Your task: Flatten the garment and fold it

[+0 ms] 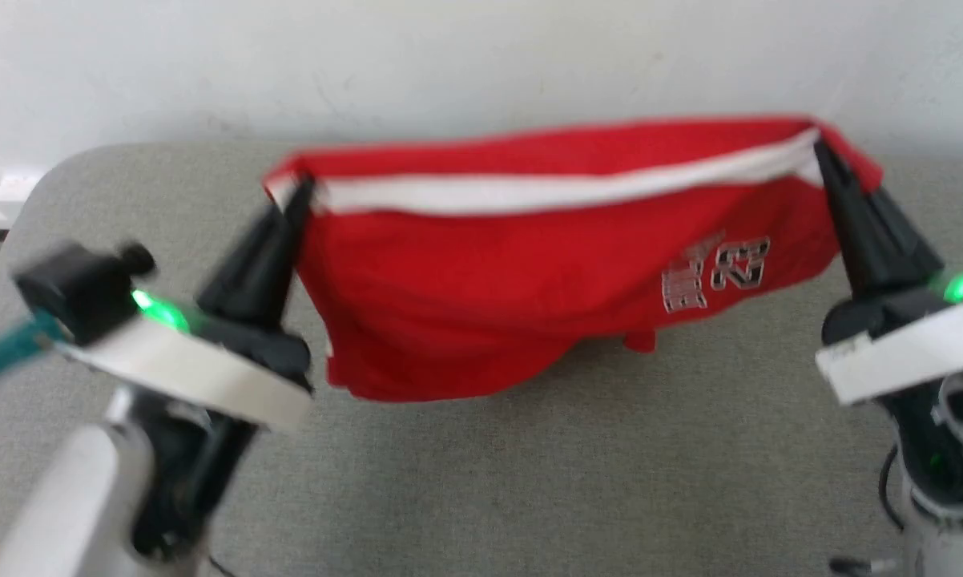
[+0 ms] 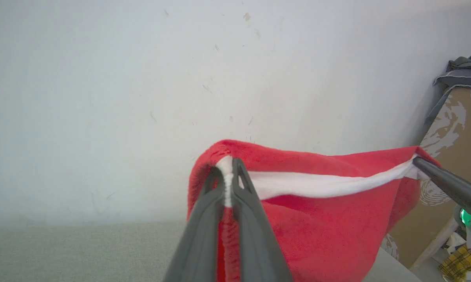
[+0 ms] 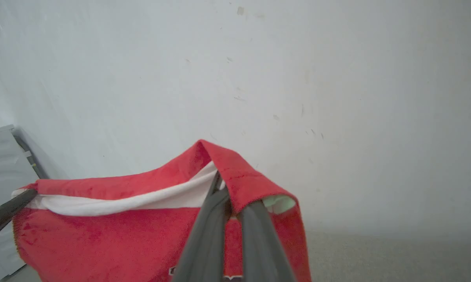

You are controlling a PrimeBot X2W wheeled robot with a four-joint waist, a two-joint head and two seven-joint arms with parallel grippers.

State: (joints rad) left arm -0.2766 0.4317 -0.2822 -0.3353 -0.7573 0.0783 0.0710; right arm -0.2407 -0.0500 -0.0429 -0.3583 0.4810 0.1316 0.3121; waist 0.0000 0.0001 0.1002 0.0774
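The garment (image 1: 481,320), red shorts with a white stripe and "23" lettering, hangs stretched in the air between my two grippers above the grey table (image 1: 529,481). My left gripper (image 1: 299,191) is shut on its left end, pinching the white stripe (image 2: 227,176). My right gripper (image 1: 819,152) is shut on its right end, where the red hem (image 3: 235,176) drapes over the fingers. The stripe runs taut along the top edge. The lower part sags, and its bottom edge hangs close to the tabletop. The picture is blurred around the left arm.
A pale wall (image 1: 481,64) stands right behind the table's far edge. The table's rounded left corner (image 1: 57,172) is in view. In the left wrist view a brown patterned board (image 2: 455,149) leans at the right, with clutter (image 2: 461,258) on the floor below it.
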